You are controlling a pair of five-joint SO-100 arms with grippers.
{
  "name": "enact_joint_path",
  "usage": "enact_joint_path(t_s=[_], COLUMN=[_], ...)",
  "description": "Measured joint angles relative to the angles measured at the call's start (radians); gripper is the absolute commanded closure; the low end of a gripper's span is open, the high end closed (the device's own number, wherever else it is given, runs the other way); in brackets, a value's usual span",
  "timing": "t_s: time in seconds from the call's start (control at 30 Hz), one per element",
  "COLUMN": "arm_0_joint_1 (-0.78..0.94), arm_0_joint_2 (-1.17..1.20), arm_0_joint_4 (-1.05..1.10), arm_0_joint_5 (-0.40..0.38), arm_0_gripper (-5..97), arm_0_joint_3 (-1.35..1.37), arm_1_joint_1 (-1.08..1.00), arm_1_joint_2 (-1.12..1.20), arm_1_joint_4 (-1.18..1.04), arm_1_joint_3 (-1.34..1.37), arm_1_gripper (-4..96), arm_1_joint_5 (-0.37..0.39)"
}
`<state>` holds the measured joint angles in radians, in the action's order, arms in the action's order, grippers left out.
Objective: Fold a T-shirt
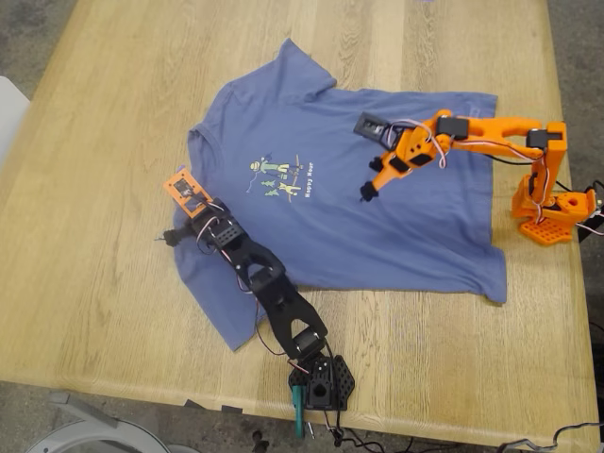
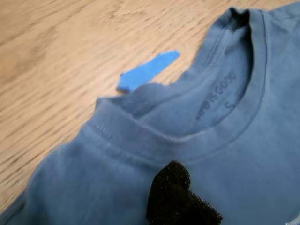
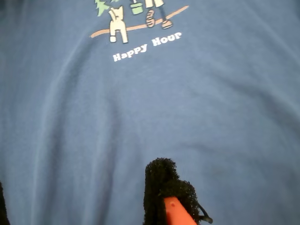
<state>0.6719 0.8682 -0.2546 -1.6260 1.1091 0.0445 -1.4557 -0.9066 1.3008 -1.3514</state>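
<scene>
The slate-blue T-shirt [image 1: 377, 226] lies spread flat on the wooden table [image 1: 94, 283], collar toward the exterior view's left and hem toward its right, print [image 1: 280, 176] facing up. My first gripper [image 1: 168, 236], on the black arm, is at the collar [image 2: 220, 136]. One black pad [image 2: 171, 187] hovers above the cloth, in the first wrist view just below the collar band, and no second finger shows beside it. My second gripper [image 1: 368, 184], on the orange arm, hovers open and empty over the chest below the "Happy Hour" text [image 3: 147, 47]. Its pad [image 3: 161, 187] shows in the second wrist view.
A small blue scrap of tape [image 2: 147, 70] lies on the bare wood just beyond the collar. The black arm's base [image 1: 321, 382] is clamped at the table's front edge. The orange arm's base [image 1: 552, 212] stands at the exterior view's right edge. Cables hang there.
</scene>
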Motion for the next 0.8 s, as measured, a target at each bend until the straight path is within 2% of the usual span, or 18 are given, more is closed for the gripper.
enact_joint_path(t_s=[0.23,0.4,0.53,0.73,0.8], arm_0_joint_1=[-0.002,0.005,0.002,-0.032,-0.037], arm_0_joint_2=[-0.288,-0.607,-0.799,-0.815,-0.815], arm_0_joint_4=[-0.129,-0.423,-0.635,-0.775,-0.801], arm_0_joint_5=[0.028,0.029,0.012,-0.005,-0.005], arm_0_gripper=[30,38,53,74,84], arm_0_joint_3=[-0.41,-0.917,-1.307,-1.397,-1.399], arm_1_joint_1=[0.031,0.04,0.04,0.051,0.051], arm_1_joint_2=[0.051,0.106,0.153,0.21,0.221], arm_1_joint_4=[0.034,0.064,0.097,0.127,0.129], arm_1_joint_3=[-0.005,-0.018,-0.041,-0.051,-0.052], arm_1_gripper=[50.8,50.7,50.7,50.7,50.6], arm_1_joint_5=[0.011,0.02,0.026,0.035,0.035])
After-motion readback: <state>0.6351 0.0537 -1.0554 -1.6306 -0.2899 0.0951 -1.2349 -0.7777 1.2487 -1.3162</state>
